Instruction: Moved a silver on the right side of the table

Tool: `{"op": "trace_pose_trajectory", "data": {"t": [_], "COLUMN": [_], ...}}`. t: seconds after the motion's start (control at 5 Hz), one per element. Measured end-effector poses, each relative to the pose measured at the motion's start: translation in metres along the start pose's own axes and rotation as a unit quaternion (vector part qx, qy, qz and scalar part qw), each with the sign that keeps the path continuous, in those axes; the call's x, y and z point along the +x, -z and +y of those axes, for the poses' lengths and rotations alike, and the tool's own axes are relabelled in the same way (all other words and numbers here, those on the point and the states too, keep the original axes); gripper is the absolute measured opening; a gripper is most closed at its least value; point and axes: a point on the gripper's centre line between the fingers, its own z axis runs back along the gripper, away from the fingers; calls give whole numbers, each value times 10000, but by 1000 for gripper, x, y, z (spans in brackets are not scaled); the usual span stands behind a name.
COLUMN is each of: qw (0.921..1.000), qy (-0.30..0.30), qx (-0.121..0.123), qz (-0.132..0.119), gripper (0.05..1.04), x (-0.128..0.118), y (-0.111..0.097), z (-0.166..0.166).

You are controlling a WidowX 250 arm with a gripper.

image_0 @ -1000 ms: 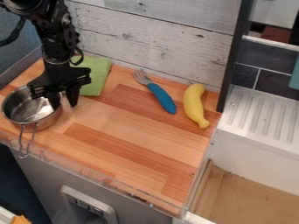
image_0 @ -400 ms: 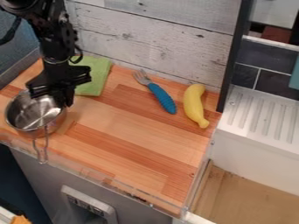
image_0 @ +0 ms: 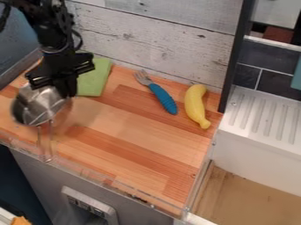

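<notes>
The end effector [image_0: 67, 91] pinches the pot [image_0: 36, 106] by its rim, holding it tilted to the lower left of the cloth [image_0: 93, 80]. Its metal looks stiff, fairly light but slippery; the rim seems a workable hold, though the handle [image_0: 40, 139] may swivel it.

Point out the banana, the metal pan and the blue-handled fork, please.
Banana [image_0: 195, 104]: camera view, middle of its body.
Metal pan [image_0: 29, 107]: camera view, side of its bowl.
Blue-handled fork [image_0: 163, 98]: camera view, on its handle.
</notes>
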Motion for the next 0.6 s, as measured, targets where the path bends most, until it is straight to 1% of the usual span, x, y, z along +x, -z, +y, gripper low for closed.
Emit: {"op": "trace_pose_trajectory", "data": {"t": [0.2, 0.6], "qw": [9986, 9921], "qy": [467, 1198], "qx": [-224, -379], "qz": [-52, 25], "gripper": [81, 79], "x": [-19, -60], "y": [-16, -32], "z": [-30, -70]}}
